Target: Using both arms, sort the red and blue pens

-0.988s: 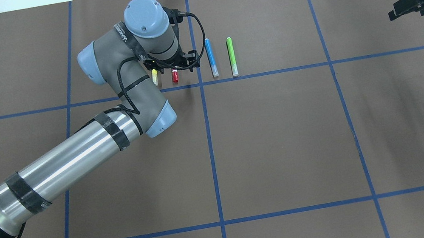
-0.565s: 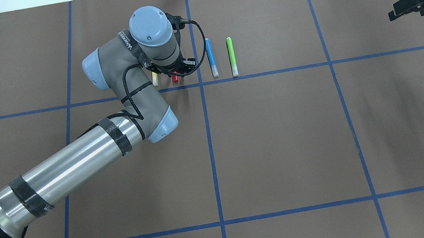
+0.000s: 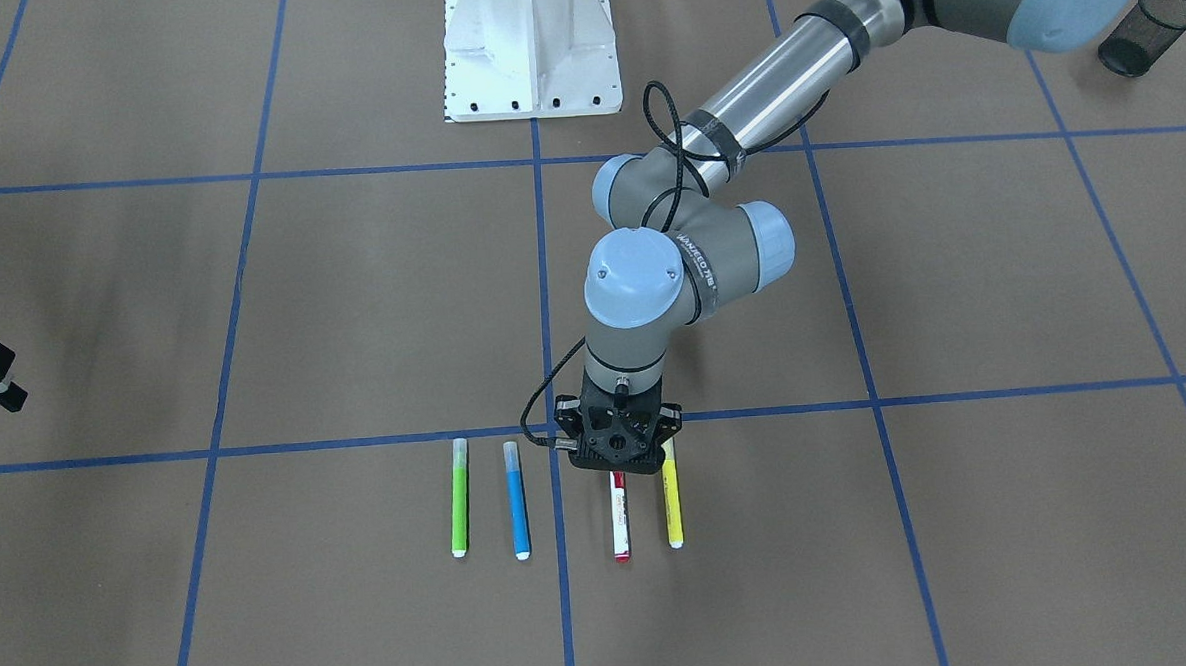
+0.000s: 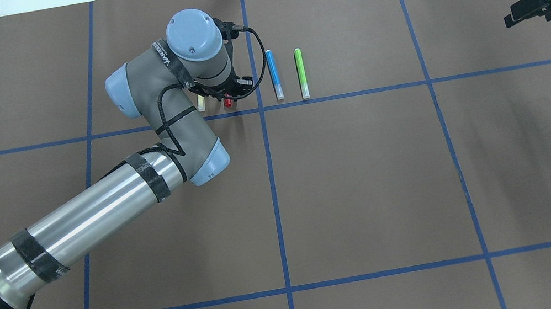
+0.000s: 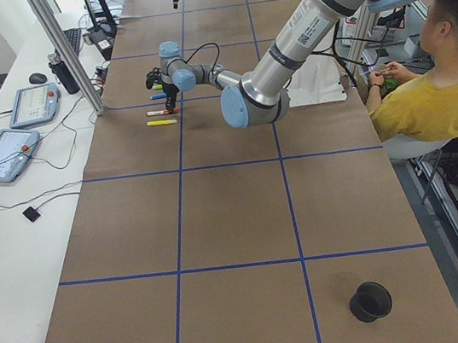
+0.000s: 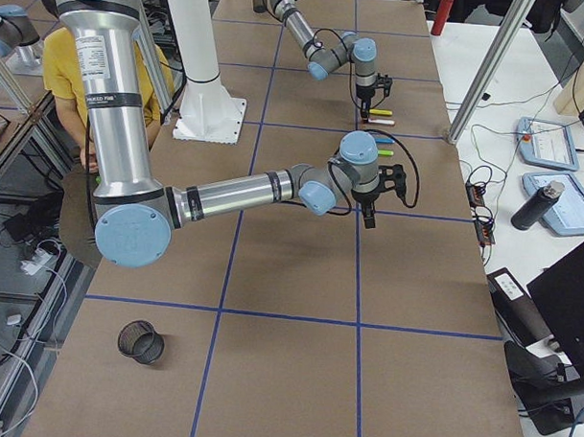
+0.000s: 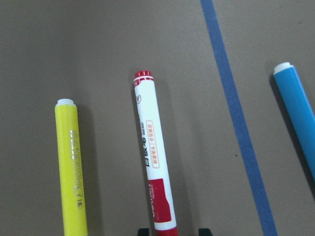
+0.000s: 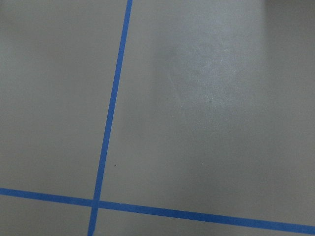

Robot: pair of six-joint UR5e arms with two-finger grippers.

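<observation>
So basically nothing's sorted yet. All four pens are lying in one neat row at the far side of the brown paper-covered table with the blue tape grid (image 3: 352, 313). From the left in the overhead view: slim yellow marker (image 3: 673, 505), thick white-barrelled marker with the red cap and red label (image 7: 153, 167), slim blue marker with the clear cap (image 4: 274, 73), slim green marker (image 3: 458, 499). Red sits just left of the centre tape line and blue just right of it.

The left arm's black two-finger gripper (image 7: 172, 232) is down low right over the red marker. In the wrist view its jaws are parted, one on each side of the red cap end, with a bit of gap on both sides. Looks to me like nothing's pinched yet, just lined up for the grab.

The right arm's black gripper (image 4: 513, 17) hangs way off at the far right, well apart from the pens, and its camera sees only bare table. Can't tell how wide it's open.

Left to do: close on red and carry it off, then the whole blue pick.
</observation>
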